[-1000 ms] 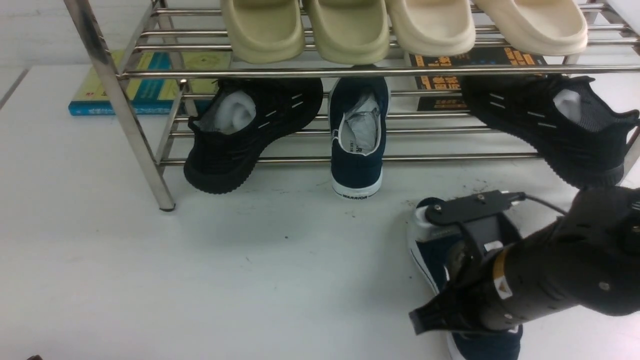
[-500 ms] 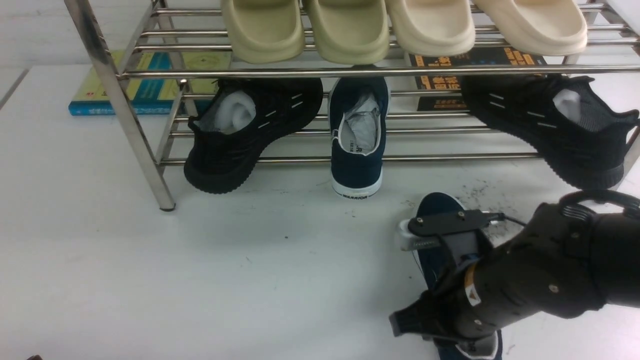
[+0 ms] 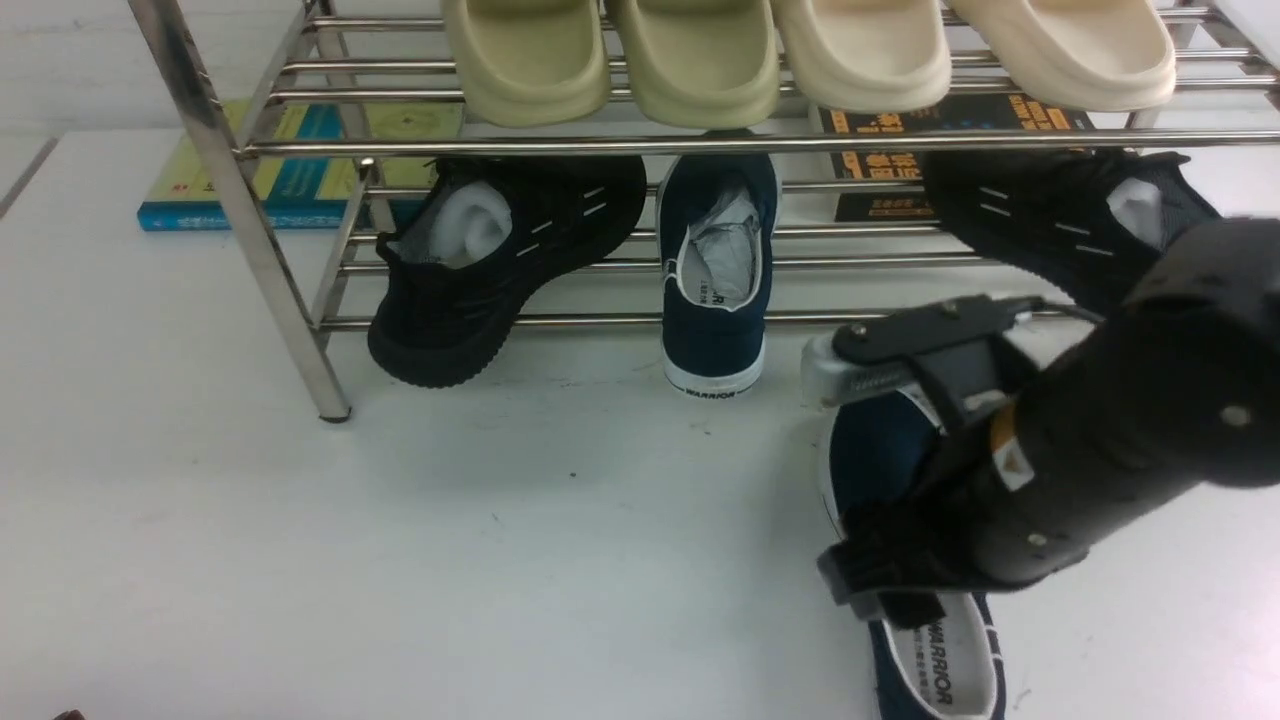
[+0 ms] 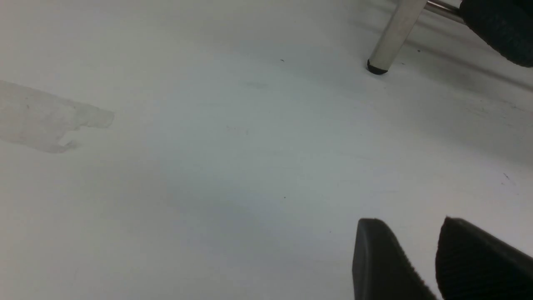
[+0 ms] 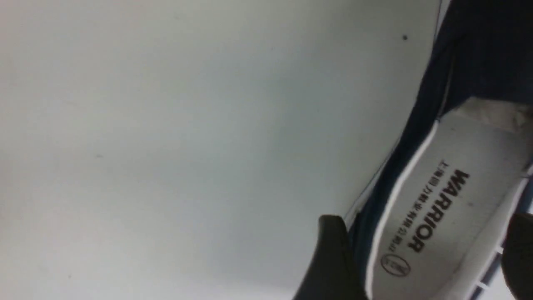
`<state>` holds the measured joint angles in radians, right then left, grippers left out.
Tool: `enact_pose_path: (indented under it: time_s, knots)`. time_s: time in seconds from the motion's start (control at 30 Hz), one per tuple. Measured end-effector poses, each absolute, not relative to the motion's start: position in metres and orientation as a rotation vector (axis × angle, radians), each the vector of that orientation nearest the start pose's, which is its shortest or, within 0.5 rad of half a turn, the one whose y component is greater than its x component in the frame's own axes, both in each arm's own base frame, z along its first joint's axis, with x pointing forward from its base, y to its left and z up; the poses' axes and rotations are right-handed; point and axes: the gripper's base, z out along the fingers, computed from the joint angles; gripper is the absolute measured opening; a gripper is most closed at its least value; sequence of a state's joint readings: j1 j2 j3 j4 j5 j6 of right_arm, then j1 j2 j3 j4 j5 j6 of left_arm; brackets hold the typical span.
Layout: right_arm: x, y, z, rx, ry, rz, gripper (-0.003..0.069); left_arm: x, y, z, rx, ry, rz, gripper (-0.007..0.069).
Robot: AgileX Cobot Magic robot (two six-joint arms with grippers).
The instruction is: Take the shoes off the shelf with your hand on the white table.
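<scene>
One navy shoe (image 3: pixel 715 290) rests on the lower tier of the chrome shelf (image 3: pixel 270 240), its heel hanging over the front rod. The other navy shoe (image 3: pixel 875 460) lies on the white table (image 3: pixel 500 560) at the right, with the "WARRIOR" insole (image 3: pixel 940 670) showing. My right gripper (image 3: pixel 880 580) hovers over this shoe. In the right wrist view the right gripper (image 5: pixel 424 218) is spread wide, with one finger on each side of the shoe's heel (image 5: pixel 441 208). My left gripper (image 4: pixel 412 221) is over bare table with only a narrow slit between its fingers. It holds nothing and does not show in the front view.
Two black knit sneakers (image 3: pixel 500 260) (image 3: pixel 1090 240) flank the navy shoe on the lower tier. Pale-green slippers (image 3: pixel 610 60) and beige slippers (image 3: pixel 960 50) sit on the upper tier. Books (image 3: pixel 290 165) lie behind the shelf. A shelf leg (image 4: pixel 391 37) stands ahead of my left gripper.
My right arm dipped low over the shoe on the table, then rose. The shoe stayed on the table and its insole now shows.
</scene>
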<state>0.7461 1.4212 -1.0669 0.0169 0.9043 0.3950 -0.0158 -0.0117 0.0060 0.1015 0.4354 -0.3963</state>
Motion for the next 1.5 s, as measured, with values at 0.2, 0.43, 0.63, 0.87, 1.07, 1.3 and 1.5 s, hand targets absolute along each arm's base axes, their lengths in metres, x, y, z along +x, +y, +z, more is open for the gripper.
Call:
enact_pose_path:
  time_s: [0.2,0.43,0.63,0.87,1.07,1.3,1.5]
  knots:
    - [0.179,0.168,0.320,-0.572,2.669,0.349,0.0451,0.051,0.003,0.173,-0.304,1.891,-0.175,0.0242]
    - [0.136,0.128,0.364,-0.612,2.537,0.400,0.0281,0.051,0.003,0.173,-0.304,1.891,-0.175,0.0242]
    - [0.102,0.096,0.373,-0.597,2.453,0.446,0.0133,0.051,0.003,0.173,-0.303,1.891,-0.174,0.0242]
    - [0.057,0.054,0.347,-0.570,2.341,0.506,0.0064,0.051,0.003,0.173,-0.300,1.886,-0.172,0.0242]
    - [0.036,0.035,0.329,-0.521,2.148,0.599,0.0062,0.052,-0.004,0.174,-0.565,1.816,-0.492,0.0242]
    - [0.030,0.029,0.324,-0.489,2.025,0.652,0.0067,0.052,-0.013,0.175,-0.858,1.743,-0.834,0.0242]
    - [0.030,0.030,0.324,-0.486,2.019,0.664,0.0072,0.052,-0.013,0.175,-0.871,1.721,-0.854,0.0242]
